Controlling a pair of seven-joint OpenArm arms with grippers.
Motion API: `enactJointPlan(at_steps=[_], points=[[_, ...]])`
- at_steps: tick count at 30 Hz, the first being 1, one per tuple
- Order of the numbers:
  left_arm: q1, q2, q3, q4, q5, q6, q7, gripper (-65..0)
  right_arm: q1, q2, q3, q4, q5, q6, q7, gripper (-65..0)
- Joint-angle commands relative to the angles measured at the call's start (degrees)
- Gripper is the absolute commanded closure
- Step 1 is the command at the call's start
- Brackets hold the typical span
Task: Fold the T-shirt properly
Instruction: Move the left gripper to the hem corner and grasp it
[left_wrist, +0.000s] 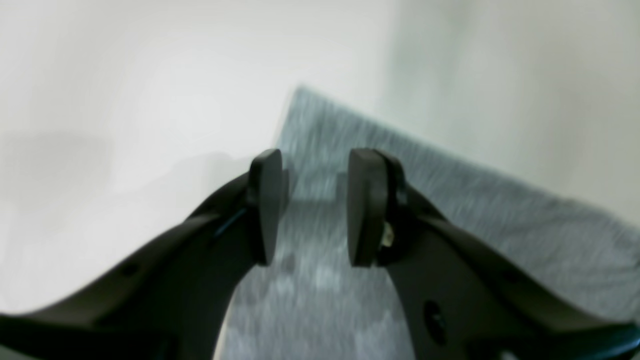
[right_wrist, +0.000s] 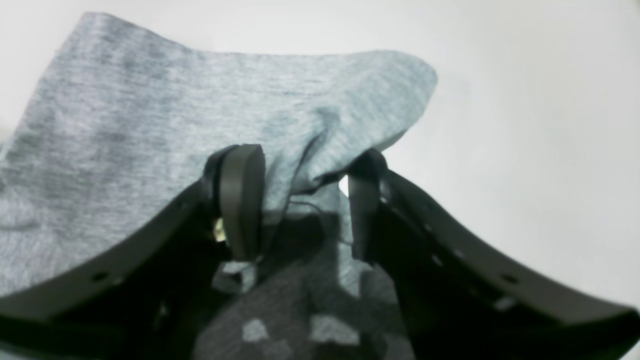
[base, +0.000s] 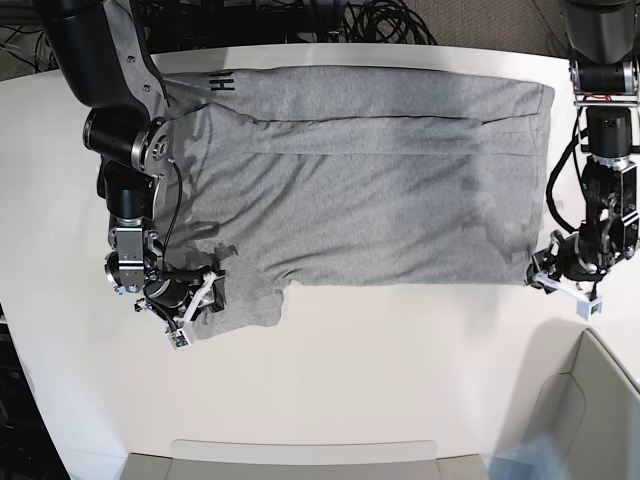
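The heather-grey T-shirt lies on the white table with its far side already folded in over the body, plain side up, with a bit of black lettering showing at its far left edge. My right gripper is at the near left sleeve. In the right wrist view its jaws stand apart with a bunched fold of sleeve cloth between them. My left gripper is at the shirt's near right hem corner. In the blurred left wrist view it is open over the grey cloth, holding nothing.
A grey bin stands at the near right corner of the table. A grey tray edge runs along the near side. Black cables lie behind the table's far edge. Bare white table lies in front of the shirt.
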Motion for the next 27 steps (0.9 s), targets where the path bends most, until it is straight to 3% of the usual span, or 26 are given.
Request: enactJointPlan(at_steps=[1, 4, 9, 15, 23, 27], points=[[-1.6, -1.6, -0.2, -1.4, -0.2, -1.4, -2.0, -22.9, 0.5, 0.6, -0.1, -0.1, -2.4, -0.3, -4.7, -28.6], [-1.6, -1.6, -0.1, -4.8, 0.3, -4.9, -5.7, -23.0, 0.5, 0.6, 0.0, -0.1, -2.4, -0.3, -4.7, -28.6], [-1.8, 0.0, -0.2, -6.7, 8.1, -12.0, -6.1, -25.6, 0.5, 0.6, 0.0, -0.1, -2.4, -0.3, -4.7, -28.6], [-6.5, 2.3, -0.3, -14.1, 14.6, -18.0, -8.7, -25.9, 0.5, 0.3, 0.0, -0.1, -2.4, -0.4, -4.8, -28.6], [-12.7, 5.8, -0.2, -29.4, 23.3, -19.8, -15.6, -26.0, 0.5, 0.4, 0.0, -0.1, -2.4, -0.4, -4.8, -28.6], [-12.9, 6.4, -0.1, -29.4, 24.1, -26.7, -13.9, -25.6, 0.5, 0.2, 0.0, -0.1, -2.4, -0.4, -4.8, -28.5]])
